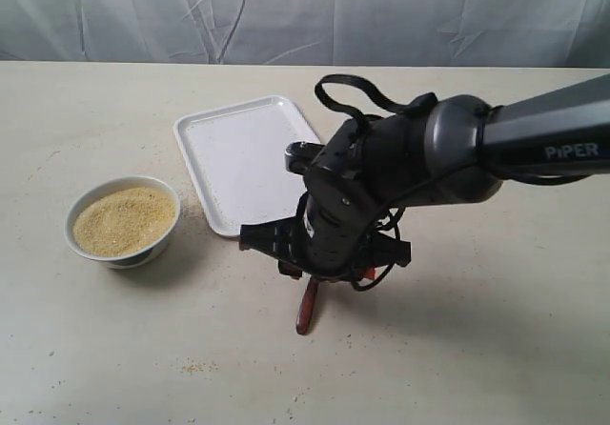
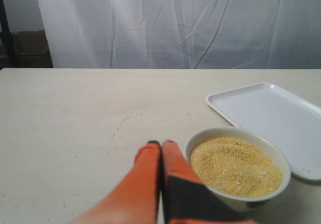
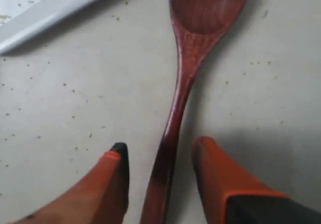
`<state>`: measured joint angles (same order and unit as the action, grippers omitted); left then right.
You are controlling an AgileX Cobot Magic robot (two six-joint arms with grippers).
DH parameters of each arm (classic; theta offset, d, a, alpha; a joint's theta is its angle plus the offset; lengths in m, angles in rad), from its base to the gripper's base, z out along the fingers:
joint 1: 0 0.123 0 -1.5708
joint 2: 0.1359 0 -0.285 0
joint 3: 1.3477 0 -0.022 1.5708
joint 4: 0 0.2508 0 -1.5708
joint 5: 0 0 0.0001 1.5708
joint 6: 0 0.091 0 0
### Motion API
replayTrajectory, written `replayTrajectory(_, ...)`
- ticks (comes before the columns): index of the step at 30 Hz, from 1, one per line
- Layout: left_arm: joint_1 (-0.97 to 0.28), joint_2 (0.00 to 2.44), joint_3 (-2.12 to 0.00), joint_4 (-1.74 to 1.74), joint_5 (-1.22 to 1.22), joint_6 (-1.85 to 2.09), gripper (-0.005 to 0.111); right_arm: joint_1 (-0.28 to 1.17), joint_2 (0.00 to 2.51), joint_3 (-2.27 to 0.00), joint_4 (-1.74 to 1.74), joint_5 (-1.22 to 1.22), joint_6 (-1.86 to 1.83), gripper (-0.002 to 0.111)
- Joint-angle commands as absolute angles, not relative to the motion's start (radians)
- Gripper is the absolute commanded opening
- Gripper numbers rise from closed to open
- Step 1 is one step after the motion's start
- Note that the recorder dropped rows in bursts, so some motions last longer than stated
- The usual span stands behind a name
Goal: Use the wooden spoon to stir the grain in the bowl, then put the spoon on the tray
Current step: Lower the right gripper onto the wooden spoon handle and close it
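The wooden spoon (image 1: 307,313) lies flat on the table in front of the tray (image 1: 243,153), its scoop end toward the tray (image 3: 45,13). My right gripper (image 3: 161,144) is open and low over the spoon (image 3: 185,78), one finger on each side of the handle with gaps showing. In the exterior view the right gripper (image 1: 319,277) is mostly hidden under its wrist. The white bowl (image 1: 143,253) stands at the left, filled with grain (image 1: 122,220). My left gripper (image 2: 161,142) is shut and empty, held well above the table with the bowl (image 2: 235,131) some way ahead of it.
Loose grains are scattered on the table around the tray's near corner and in front of the spoon. The right arm's dark body (image 1: 448,149) reaches in from the right over the table. A white curtain (image 1: 305,10) closes the back.
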<state>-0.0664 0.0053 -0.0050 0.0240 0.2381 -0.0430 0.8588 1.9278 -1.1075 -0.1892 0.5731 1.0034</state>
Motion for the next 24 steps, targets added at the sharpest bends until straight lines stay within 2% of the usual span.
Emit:
replayTrajectory(1, -0.062, 0.0, 0.0, 0.024, 0.232, -0.043, 0.0, 0.86, 1.956, -1.112, -0.245, 0.566, 1.049, 0.042)
replayTrajectory(5, -0.062, 0.0, 0.0, 0.024, 0.232, -0.043, 0.0, 0.86, 1.964, -1.112, -0.262, 0.563, 1.056, 0.041)
replayTrajectory(6, -0.062, 0.0, 0.0, 0.024, 0.232, -0.043, 0.0, 0.86, 1.966, -1.112, -0.262, 0.565, 1.056, 0.038)
replayTrajectory(11, -0.062, 0.0, 0.0, 0.024, 0.232, -0.043, 0.0, 0.86, 1.982, -1.112, -0.255, 0.572, 1.056, 0.0)
replayTrajectory(16, -0.062, 0.0, 0.0, 0.024, 0.232, -0.043, 0.0, 0.86, 1.922, -1.112, -0.246, 0.6, 1.038, 0.0)
replayTrajectory(21, -0.062, 0.0, 0.0, 0.024, 0.232, -0.043, 0.0, 0.86, 1.76, -1.112, -0.343, 0.675, 0.967, 0.0)
replayTrajectory(24, -0.062, 0.0, 0.0, 0.024, 0.232, -0.043, 0.0, 0.86, 1.674, -1.112, -0.357, 0.639, 0.828, 0.0)
